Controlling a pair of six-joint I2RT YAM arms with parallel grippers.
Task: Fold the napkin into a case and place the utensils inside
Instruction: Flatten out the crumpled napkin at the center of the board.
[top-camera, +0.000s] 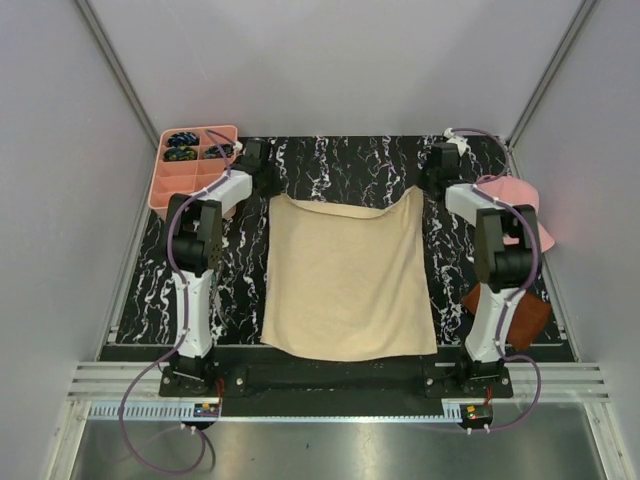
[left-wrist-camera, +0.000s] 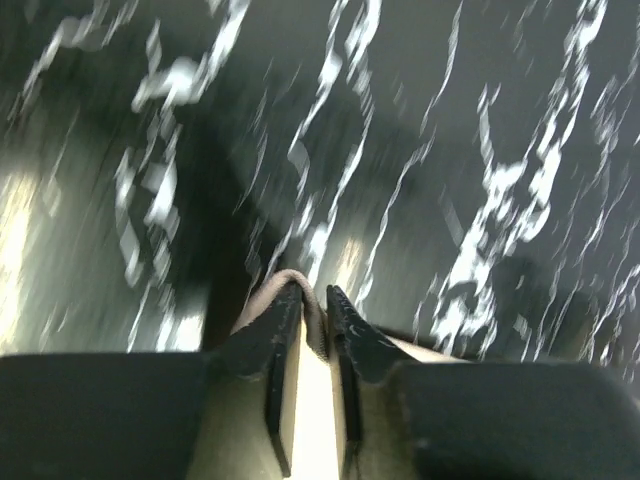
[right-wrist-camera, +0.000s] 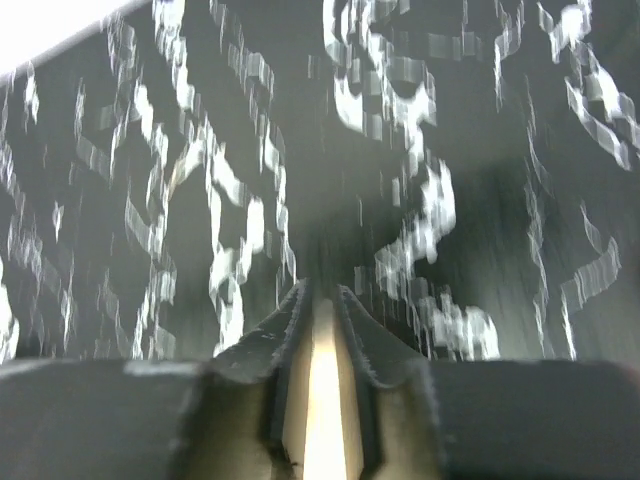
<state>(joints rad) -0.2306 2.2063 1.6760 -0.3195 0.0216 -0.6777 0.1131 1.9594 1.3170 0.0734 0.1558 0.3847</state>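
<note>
The beige-tan napkin (top-camera: 345, 275) lies spread flat on the black marbled table. My left gripper (top-camera: 268, 185) is at its far left corner and my right gripper (top-camera: 428, 183) is at its far right corner, which rides slightly raised. In the left wrist view the gripper (left-wrist-camera: 314, 292) is shut on a fold of the napkin (left-wrist-camera: 312, 325). In the right wrist view the gripper (right-wrist-camera: 320, 292) is shut with a tan strip of the napkin (right-wrist-camera: 322, 380) between the jaws. Both wrist views are blurred. The utensils are out of view.
A pink compartment tray (top-camera: 160, 190) with small dark blue-green items (top-camera: 183, 145) stands at the far left. A pink cap (top-camera: 515, 195) lies at the right edge, and a dark brown square (top-camera: 525, 315) lies behind the right arm.
</note>
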